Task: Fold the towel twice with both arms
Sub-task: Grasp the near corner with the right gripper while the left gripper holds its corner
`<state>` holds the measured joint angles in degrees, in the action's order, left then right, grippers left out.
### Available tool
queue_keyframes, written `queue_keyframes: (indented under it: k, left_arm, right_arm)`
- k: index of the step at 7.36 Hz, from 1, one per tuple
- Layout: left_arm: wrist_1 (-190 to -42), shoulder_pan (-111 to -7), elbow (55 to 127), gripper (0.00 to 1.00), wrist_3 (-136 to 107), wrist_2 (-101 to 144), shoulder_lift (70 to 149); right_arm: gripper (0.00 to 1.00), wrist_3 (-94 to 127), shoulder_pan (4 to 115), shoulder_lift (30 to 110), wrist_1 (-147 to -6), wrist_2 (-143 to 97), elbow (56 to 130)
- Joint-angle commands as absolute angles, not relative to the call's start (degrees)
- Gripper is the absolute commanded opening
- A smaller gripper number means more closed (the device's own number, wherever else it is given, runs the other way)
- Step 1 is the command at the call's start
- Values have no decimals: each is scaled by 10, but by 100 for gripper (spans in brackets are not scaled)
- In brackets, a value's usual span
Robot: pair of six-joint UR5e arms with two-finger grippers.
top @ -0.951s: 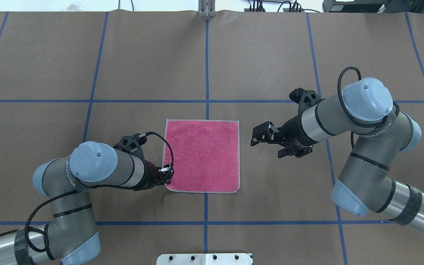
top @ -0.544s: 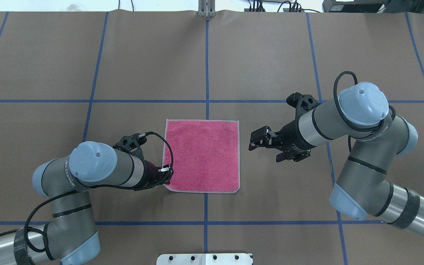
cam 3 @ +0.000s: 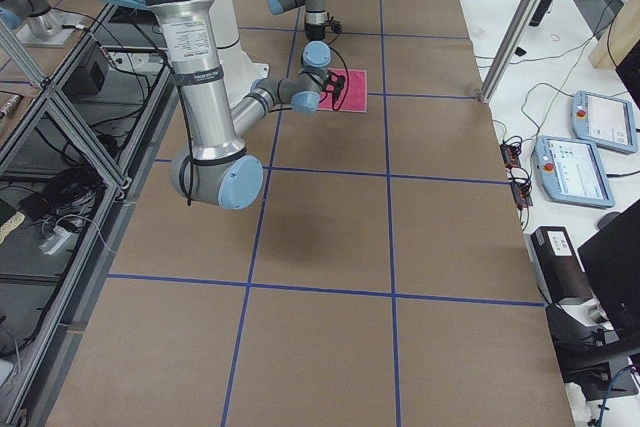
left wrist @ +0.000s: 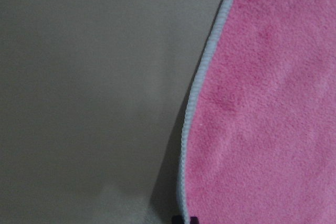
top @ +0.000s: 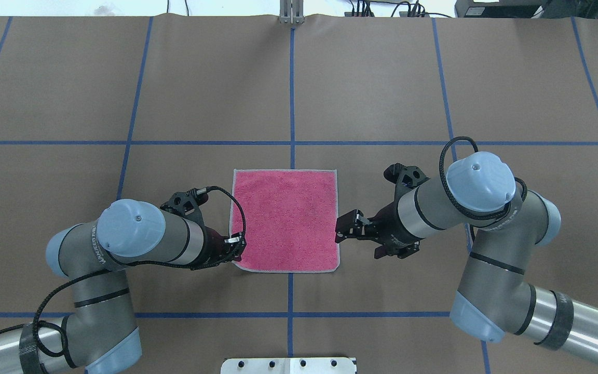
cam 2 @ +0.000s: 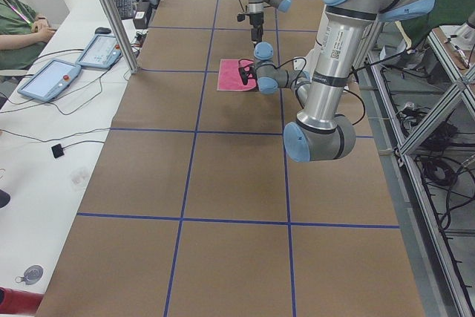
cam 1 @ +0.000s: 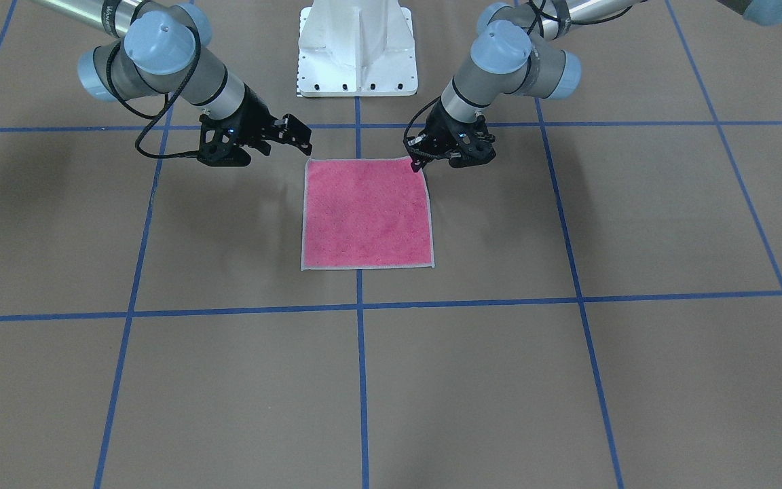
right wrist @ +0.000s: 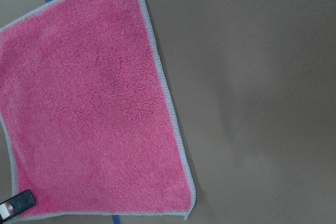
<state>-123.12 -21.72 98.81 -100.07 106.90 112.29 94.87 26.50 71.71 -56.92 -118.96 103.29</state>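
You've got the towel (top: pixel 286 218) flat, pink up, mid-table (top: pixel 382 78), unmoved. R gripper (top: pixel 348 236) has swung in from well off at 3 o'clock to the edge at 4 o'clock, jaws apart. L gripper (top: pixel 234 249) stays at the 7 o'clock corner; can't tell if pinched. Fold 1 grab looks imminent.

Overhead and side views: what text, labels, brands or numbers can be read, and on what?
Nothing reads clearly enough to quote.
Dark lettering on the left arm, overhead view: too blurred.
Same lettering on the right arm: too blurred.
The white sticker on the left arm, exterior left view: too small.
On the towel: no text.
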Motion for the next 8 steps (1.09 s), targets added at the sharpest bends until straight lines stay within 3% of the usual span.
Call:
queue_keyframes:
  k: [1,6,8]
  left_arm:
    - [-1231,-218,993,0,-1000,1070,1124]
    - [-1230,-219,1005,0,-1001,1071,1123]
    - [-1230,-219,1005,0,-1001,1071,1122]
  right_arm:
    - [99,951,250,710,-570,-1174,1017]
    - [95,951,236,685,-570,-1156,983]
    - [74,951,236,685,-570,-1156,981]
